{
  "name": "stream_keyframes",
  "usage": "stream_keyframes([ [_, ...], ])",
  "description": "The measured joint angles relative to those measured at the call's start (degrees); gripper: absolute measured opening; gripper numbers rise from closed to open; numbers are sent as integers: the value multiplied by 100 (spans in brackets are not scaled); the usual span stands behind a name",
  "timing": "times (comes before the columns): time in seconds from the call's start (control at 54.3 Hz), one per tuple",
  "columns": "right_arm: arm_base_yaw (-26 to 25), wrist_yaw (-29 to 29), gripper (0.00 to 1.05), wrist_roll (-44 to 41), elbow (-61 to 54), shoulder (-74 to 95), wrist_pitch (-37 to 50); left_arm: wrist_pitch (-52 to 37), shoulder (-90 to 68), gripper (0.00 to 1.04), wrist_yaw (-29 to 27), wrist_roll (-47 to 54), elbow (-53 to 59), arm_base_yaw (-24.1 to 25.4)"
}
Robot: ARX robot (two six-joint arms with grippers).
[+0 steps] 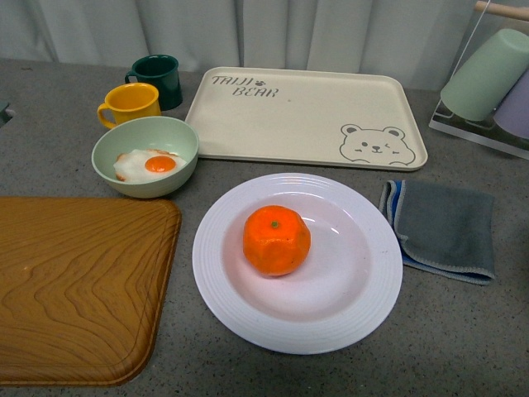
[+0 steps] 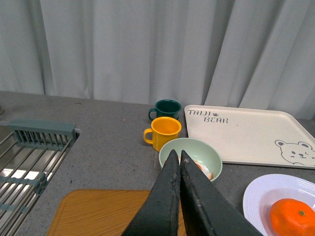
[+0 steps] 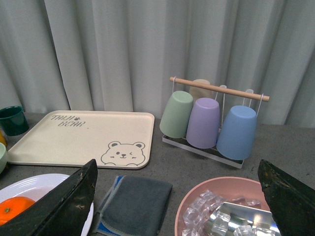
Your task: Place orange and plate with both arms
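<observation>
Grey bench (image 1: 50, 99) carries orange (image 1: 276, 240) in middle of plate (image 1: 248, 322) nr front edge, apart from both tools: left tool (image 2: 178, 156) pinched closed & empty, right tool (image 3: 177, 164) spread wide, neither touching it.

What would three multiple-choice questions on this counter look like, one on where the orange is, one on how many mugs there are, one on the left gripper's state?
1. Where is the orange? A. on the white plate B. on the wooden board C. on the grey cloth
2. How many mugs stand behind the bowl? A. one B. two C. four
3. How is the left gripper? A. shut, holding nothing B. wide open C. clamped on the orange
Answers: 1 A, it sits at the plate's middle; 2 B, a yellow mug and a dark green mug; 3 A, its fingers meet with nothing between them.
</observation>
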State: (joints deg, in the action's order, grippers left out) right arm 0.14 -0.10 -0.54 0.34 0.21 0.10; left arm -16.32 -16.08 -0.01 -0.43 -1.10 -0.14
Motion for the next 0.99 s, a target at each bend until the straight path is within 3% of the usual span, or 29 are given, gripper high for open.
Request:
stream_keyframes([
  [0.423,22,101,95,-57,0,9,-11,763,750,4,0,0,-2,0],
  [0.479,282,870,95,-774,7,81,-109,1423,1215,4,9,2,-2,0],
  [0.534,470,1255,95,-1471,26,278,-122,1587,1484,4,-11,2,-2,-2],
  [0.681,664,1130,95,-1696,431,1545,341,1617,1576,4,-7,2,-2,0],
  [0.791,837,774,95,-791,905,3025,765,1617,1578,21,-2,2,-2,0],
  [0.994,841,-863,95,2249,1727,6301,1453,1617,1582,64,-2,2,-2,0],
])
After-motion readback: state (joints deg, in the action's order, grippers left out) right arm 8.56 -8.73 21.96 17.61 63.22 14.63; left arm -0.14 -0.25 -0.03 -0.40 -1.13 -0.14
